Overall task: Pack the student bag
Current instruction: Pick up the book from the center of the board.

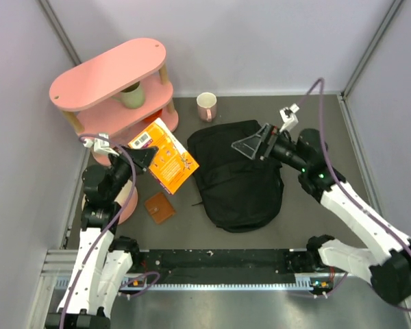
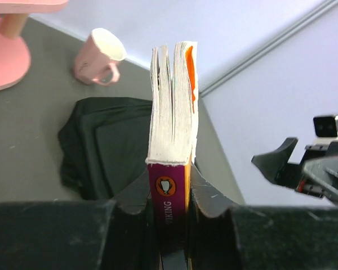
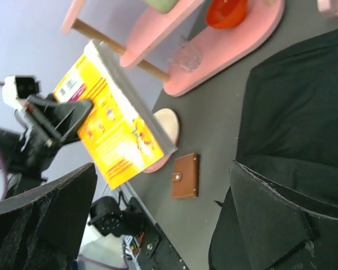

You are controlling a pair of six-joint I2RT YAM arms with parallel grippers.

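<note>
**Item 1, book** [image 2: 173,112]: paperback with an orange and yellow cover. The purple foot of the spine reads "VIKING" [image 2: 168,205] under a penguin badge in an orange oval. A white barcode label [image 1: 142,139] sits on the cover; the other cover print is too small to read.

**Item 2, left gripper** [image 2: 170,188]: jaws pinch the book at its spine end, pages fanning away from the fingers.

**Item 3, right gripper** [image 3: 163,185]: jaws spread wide, nothing between them.

**Item 4, student bag** [image 1: 236,181]: black, floppy, lying at the middle of the table [image 1: 192,229]. The right gripper's jaws hang over its far right edge. The left gripper's jaws stand to the bag's left, the book's corner near its side.

**Item 5, sundries:** pink mug [image 1: 206,106] beyond the bag, brown wallet [image 1: 159,207] to its left, pink shelf [image 1: 109,72] at the far left.
</note>
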